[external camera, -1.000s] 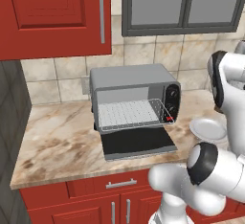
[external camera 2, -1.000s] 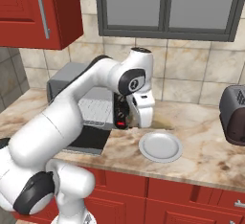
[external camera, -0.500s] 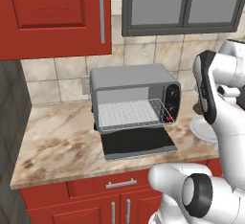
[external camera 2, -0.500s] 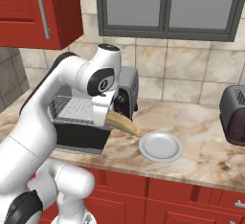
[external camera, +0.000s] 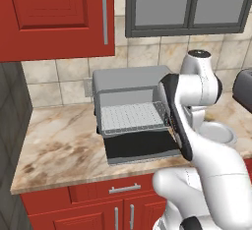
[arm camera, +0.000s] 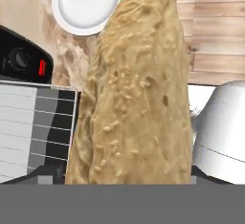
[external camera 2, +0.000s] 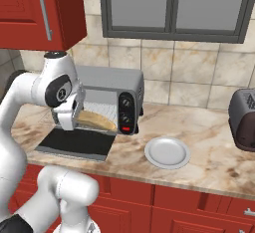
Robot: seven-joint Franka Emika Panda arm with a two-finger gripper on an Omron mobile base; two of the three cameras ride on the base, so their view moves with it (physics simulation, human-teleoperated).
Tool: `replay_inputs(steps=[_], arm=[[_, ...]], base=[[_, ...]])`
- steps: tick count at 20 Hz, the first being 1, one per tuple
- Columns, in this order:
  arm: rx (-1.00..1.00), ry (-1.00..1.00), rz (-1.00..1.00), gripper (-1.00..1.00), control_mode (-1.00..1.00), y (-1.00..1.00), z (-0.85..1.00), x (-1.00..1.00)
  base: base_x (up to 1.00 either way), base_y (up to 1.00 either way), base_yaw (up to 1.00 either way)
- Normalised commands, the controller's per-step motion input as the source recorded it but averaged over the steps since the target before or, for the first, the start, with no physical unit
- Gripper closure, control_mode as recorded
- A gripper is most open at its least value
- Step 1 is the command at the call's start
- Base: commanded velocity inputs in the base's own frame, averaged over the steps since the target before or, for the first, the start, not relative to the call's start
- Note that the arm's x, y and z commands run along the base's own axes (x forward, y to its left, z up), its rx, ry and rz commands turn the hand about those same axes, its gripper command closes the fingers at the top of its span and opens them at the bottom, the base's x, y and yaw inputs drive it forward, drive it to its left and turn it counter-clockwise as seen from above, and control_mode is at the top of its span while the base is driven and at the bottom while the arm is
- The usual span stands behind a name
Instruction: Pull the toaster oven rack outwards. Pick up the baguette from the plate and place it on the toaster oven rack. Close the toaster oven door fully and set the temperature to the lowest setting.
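My gripper (external camera 2: 68, 121) is shut on the baguette (external camera 2: 97, 121), a golden-brown seeded loaf that sticks out sideways in front of the toaster oven's (external camera 2: 110, 80) open mouth, above the lowered toaster oven door (external camera 2: 74, 143). Up close the baguette (arm camera: 136, 94) hides my fingertips. It hangs over the right end of the pulled-out toaster oven rack (arm camera: 28, 132). From the left, the rack (external camera: 130, 118) juts out above the flat black door (external camera: 142, 145). The plate (external camera 2: 167, 153) lies bare to the oven's right.
The oven's black control strip (external camera 2: 126, 110) carries knobs and a red button (arm camera: 41, 67). A dark rounded toaster (external camera 2: 243, 120) stands at the far right of the marble counter (external camera 2: 214, 152). Red cabinets (external camera: 54, 17) hang overhead, with drawers below the counter edge.
The arm has swung left from the plate to the front of the oven, carrying the baguette along. The plate stays behind with nothing on it.
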Motion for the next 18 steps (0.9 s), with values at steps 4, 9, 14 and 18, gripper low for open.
replay_inputs(steps=[4,9,14,18], arm=[[-0.13,-0.09,0.01,1.00,-1.00,0.66,-0.08,0.48],[-0.07,0.02,0.01,1.00,-1.00,0.55,0.00,0.69],[0.00,0.04,-0.04,1.00,-1.00,0.19,-0.05,0.73],[0.02,0.00,-0.05,1.00,-1.00,0.19,-0.24,0.58]], base=[[0.00,0.00,0.00],[0.00,0.00,0.00],[0.00,0.00,0.00],[0.00,0.00,0.00]])
